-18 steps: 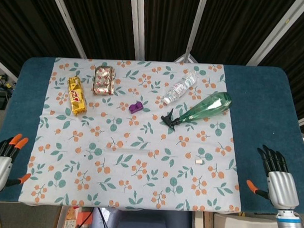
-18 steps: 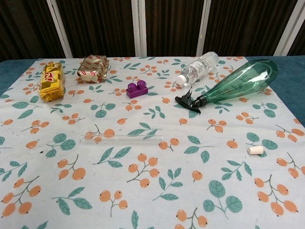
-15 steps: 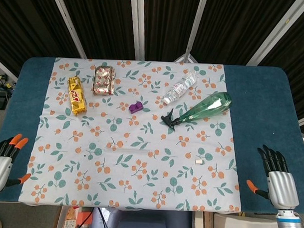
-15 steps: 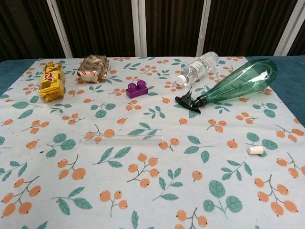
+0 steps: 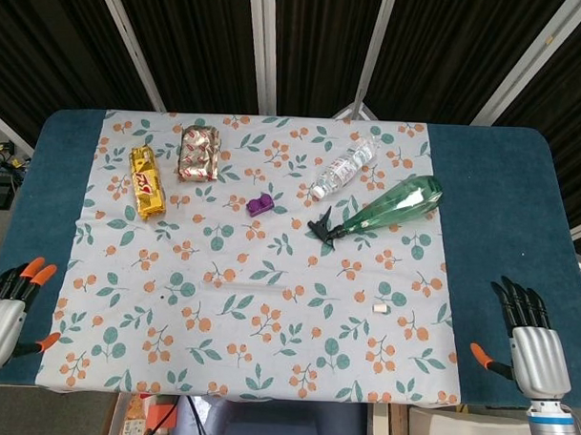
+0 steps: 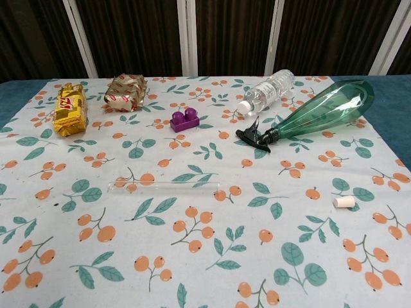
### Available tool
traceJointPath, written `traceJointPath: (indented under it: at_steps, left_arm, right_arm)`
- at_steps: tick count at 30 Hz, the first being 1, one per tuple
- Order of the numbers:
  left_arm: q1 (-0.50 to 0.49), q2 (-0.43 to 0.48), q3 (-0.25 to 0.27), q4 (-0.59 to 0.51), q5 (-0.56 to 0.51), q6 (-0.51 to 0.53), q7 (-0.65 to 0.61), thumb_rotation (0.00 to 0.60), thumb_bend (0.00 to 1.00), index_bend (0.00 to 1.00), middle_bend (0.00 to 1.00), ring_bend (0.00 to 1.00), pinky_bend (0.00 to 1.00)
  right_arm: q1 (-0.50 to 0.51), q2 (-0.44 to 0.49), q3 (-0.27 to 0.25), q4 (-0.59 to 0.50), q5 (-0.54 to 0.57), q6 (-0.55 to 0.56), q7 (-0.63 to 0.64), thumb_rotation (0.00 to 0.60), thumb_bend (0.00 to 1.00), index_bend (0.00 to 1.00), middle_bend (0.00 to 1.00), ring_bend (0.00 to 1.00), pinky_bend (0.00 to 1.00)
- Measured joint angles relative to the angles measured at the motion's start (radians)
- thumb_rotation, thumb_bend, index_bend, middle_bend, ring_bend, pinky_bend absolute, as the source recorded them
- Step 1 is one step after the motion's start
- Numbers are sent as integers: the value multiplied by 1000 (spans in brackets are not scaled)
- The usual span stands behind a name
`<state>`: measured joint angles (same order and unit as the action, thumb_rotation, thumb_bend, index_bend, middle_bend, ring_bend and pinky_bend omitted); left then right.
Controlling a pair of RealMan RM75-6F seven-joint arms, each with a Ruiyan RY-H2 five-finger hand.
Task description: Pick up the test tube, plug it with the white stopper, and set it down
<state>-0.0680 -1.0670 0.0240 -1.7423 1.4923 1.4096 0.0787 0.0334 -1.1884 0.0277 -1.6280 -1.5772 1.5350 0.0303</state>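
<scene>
The tube [image 6: 164, 187] lay flat on the floral cloth [image 5: 258, 340], near the middle of the tabletop [image 5: 491, 215], its length running left to right, touched by nothing. The stopper [image 6: 344, 201] lay on its side well to the right of the tube, also on the cloth and apart from everything else. Farther back lay a green spray bottle [image 6: 321, 109] on its side with its black trigger head pointing left, a clear water bottle [image 6: 266, 92] just beside it, a purple brick [image 6: 183, 120], and two foil-wrapped snack packs, one gold [image 6: 70, 109] and one bronze [image 6: 126, 92], at the far left. In the head view, the left hand [image 5: 3, 312] hung off the near left corner of the tabletop, fingers spread and holding nothing; the right hand [image 5: 531, 345] sat at the near right corner over the blue edge, fingers straight and apart, likewise empty. Neither hand showed in the chest view. Against the frames of about half a second before, the left hand had slipped slightly toward the lower left, so a little less of it showed in the head view; the right hand sat where it had been, and the tube, stopper and other things had not shifted.
</scene>
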Motion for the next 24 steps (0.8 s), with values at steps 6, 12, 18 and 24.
traceJointPath:
  at_steps: [6,12,18,24]
  left_arm:
    - [-13,-3,-1,-7,9,-10,33,600,37,0,0,0,0]
    - [-60,-24,-23,-18,22,-45,88,600,41,19,3,0,0]
    - [-163,-65,-78,-50,1,-150,154,600,79,78,85,0,0]
    - [-268,-185,-125,-65,-65,-256,294,600,163,201,217,0,0]
  right_arm:
    - [0,3,0,0,3,-2,10,600,246,0,0,0,0]
    - [4,1,-2,-4,4,-13,2,600,247,0,0,0,0]
    - [4,-1,-1,-9,11,-16,-1,600,247,0,0,0,0]
    - [5,1,0,-11,13,-18,2,600,246,0,0,0,0]
